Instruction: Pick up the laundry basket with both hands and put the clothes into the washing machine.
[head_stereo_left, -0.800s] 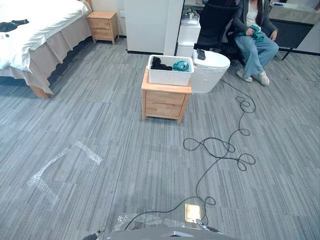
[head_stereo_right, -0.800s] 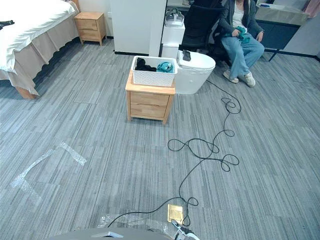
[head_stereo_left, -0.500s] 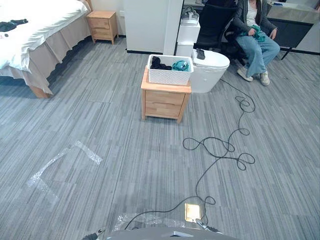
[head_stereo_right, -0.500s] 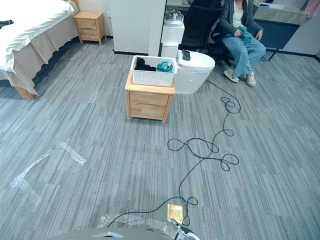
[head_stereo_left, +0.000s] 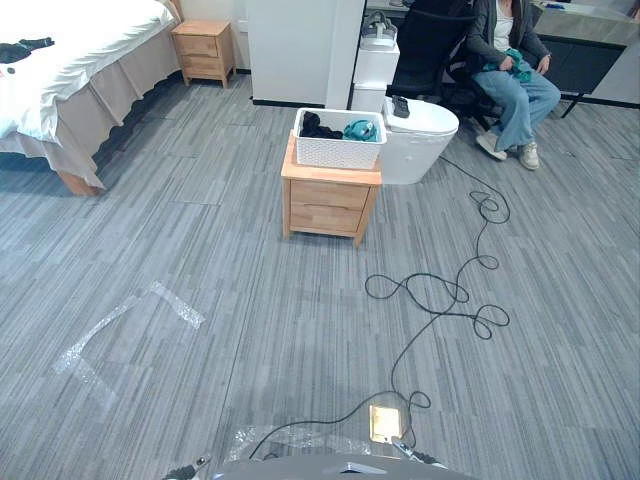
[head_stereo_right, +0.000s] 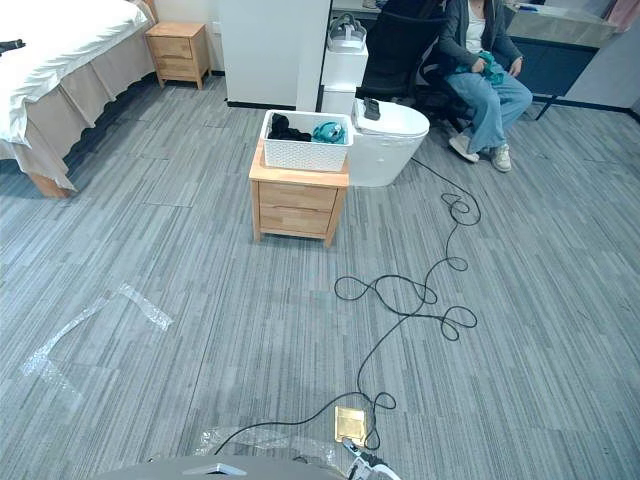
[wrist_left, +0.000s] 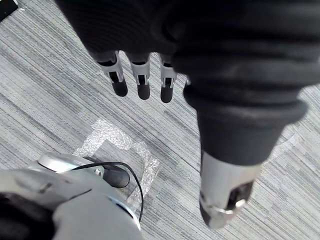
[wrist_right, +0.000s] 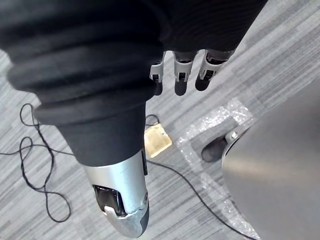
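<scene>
On the nightstand (head_stereo_left: 331, 196), the laundry basket (head_stereo_left: 339, 153) could be tipped by uneven grips; the left hand (wrist_left: 142, 79) and right hand (wrist_right: 181, 75) are held slack, empty.

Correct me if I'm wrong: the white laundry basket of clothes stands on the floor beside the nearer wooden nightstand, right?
Not on the floor: the white laundry basket of clothes stands on top of the nearer wooden nightstand, as the left eye view shows.
</scene>
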